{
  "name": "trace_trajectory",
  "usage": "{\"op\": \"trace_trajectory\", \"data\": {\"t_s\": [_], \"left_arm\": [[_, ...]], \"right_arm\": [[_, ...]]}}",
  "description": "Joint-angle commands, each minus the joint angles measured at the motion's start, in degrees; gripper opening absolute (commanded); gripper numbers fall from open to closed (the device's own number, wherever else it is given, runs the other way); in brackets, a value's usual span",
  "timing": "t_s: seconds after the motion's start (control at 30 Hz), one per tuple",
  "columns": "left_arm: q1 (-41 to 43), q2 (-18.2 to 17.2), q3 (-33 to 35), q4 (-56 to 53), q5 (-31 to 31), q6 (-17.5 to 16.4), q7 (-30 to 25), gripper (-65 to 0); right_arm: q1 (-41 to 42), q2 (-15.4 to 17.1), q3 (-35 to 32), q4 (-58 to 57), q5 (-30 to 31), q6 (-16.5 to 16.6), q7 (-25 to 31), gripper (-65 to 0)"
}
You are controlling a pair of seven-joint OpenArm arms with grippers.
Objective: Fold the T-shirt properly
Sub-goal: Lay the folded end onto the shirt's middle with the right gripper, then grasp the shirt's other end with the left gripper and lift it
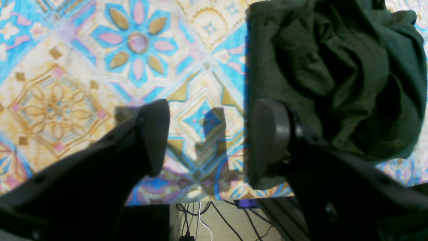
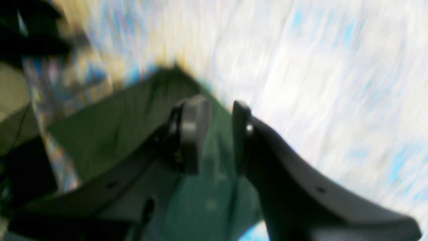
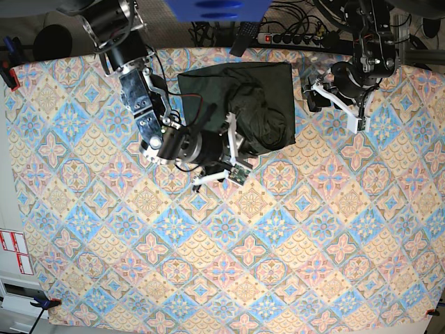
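Note:
The T-shirt is a dark green garment lying at the table's far middle, roughly squared, with a bunched heap on its right half. My right gripper hangs over the shirt's near edge. In the blurred right wrist view its fingers stand apart, and flat green cloth shows through the gap. My left gripper is just right of the shirt and open. In the left wrist view one pad overlaps the edge of the T-shirt, with nothing between the fingers.
A patterned tablecloth covers the whole table. Beyond the far edge lie cables and a power strip. A blue object sits at the top. The table's edge and floor cables show under the left gripper.

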Motion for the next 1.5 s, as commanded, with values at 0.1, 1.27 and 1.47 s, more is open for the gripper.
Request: {"op": "trace_trajectory", "data": {"t_s": [0.1, 1.27, 1.47], "left_arm": [[-0.08, -0.38, 1.91, 0.78, -0.58, -0.26, -0.31, -25.6], [-1.67, 5.07, 21.87, -2.74, -3.66, 0.10, -0.05, -19.3], [-3.69, 5.25, 21.78, -7.40, -4.19, 0.10, -0.23, -19.4]], "right_arm": [[-1.47, 2.17, -0.04, 1.07, 1.23, 0.36, 1.26, -49.1], [-4.37, 6.21, 8.40, 1.33, 1.23, 0.36, 1.44, -48.9], [-4.28, 6.21, 8.40, 1.33, 1.23, 0.36, 1.52, -48.9]]}}
